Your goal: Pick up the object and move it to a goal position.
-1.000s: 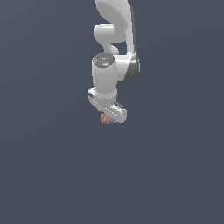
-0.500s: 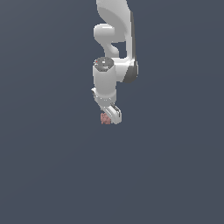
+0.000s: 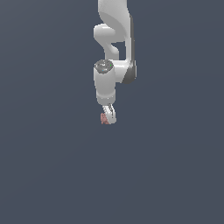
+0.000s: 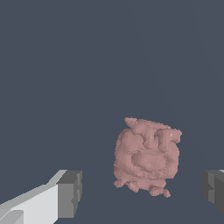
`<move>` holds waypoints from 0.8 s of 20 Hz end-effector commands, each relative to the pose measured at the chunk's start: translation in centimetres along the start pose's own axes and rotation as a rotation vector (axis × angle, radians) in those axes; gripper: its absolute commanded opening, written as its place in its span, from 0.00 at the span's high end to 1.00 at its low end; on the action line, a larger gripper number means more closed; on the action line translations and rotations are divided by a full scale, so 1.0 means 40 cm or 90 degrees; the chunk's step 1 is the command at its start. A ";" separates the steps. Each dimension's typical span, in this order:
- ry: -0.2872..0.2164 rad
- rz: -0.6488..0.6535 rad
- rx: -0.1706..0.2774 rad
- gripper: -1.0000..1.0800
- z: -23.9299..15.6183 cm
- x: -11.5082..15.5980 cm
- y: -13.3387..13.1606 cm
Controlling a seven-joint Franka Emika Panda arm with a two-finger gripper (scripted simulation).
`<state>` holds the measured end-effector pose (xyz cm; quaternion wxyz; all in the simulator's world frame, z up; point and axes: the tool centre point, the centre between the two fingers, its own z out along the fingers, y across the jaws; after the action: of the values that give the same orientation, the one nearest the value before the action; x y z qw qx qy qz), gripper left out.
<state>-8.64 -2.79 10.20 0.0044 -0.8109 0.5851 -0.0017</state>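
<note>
The object (image 4: 146,155) is a small pinkish-red lumpy thing lying on the dark grey floor. In the wrist view it sits between my two dark finger pads (image 4: 70,193), with a gap on each side, nearer one pad than the other. My gripper (image 4: 142,190) is open around it and touches it on neither side. In the exterior view the white arm hangs straight down, and the gripper (image 3: 107,118) is low over the object (image 3: 104,118), which peeks out at the fingers' left side.
A plain dark grey floor (image 3: 52,175) fills both views. No goal marker, other object or edge shows.
The hand has turned about its vertical axis, so it looks narrower in the exterior view. The wrist has come down slightly over the object. The object has not moved.
</note>
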 end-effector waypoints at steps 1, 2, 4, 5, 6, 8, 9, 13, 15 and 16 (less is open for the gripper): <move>0.000 0.038 -0.002 0.04 0.010 -0.002 0.014; 0.001 0.050 -0.002 0.04 0.013 -0.003 0.018; 0.001 0.072 -0.003 0.04 0.019 -0.004 0.027; 0.001 0.082 -0.004 0.04 0.022 -0.005 0.030; 0.001 0.091 -0.004 0.04 0.024 -0.005 0.034; 0.002 0.106 -0.005 0.04 0.028 -0.006 0.039; 0.002 0.112 -0.005 0.04 0.029 -0.006 0.042; 0.002 0.126 -0.006 0.04 0.033 -0.007 0.047; 0.002 0.128 -0.006 0.04 0.033 -0.007 0.048; 0.002 0.125 -0.006 0.04 0.033 -0.007 0.047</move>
<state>-10.51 -3.10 8.86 0.0000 -0.7495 0.6620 0.0001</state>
